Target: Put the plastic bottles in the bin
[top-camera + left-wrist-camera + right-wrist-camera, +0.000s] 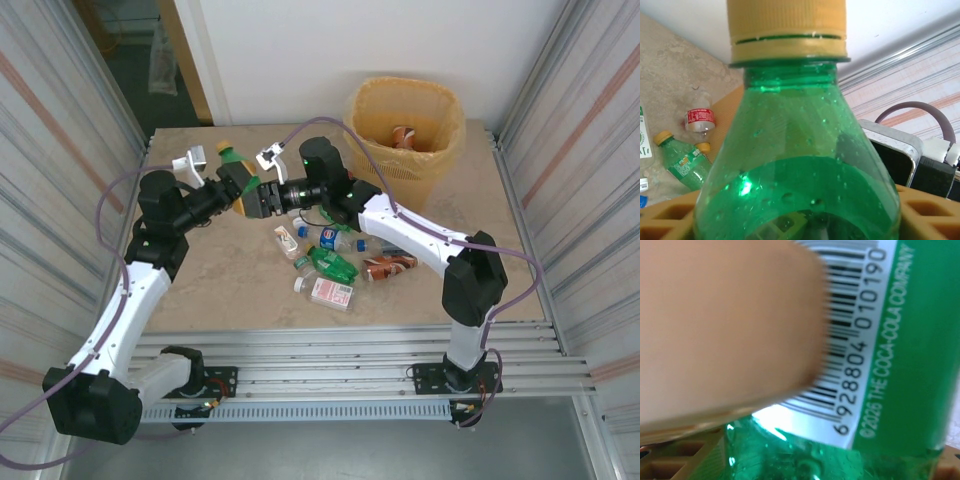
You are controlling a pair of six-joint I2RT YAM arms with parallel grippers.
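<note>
Green bottle (232, 160): we see it above the table (220, 280), left of the bin (372, 100), between both jaws.
Left jaws: flank its upper body; grip we cannot tell.
Right jaws: at its label; equally unclear.

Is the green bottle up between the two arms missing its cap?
No, the left wrist view shows the green bottle with a yellow cap seated on its neck.

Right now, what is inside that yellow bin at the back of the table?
One brown-labelled bottle lies inside the bin. The bin's walls hide the bottom, so anything deeper down cannot be seen.
</note>
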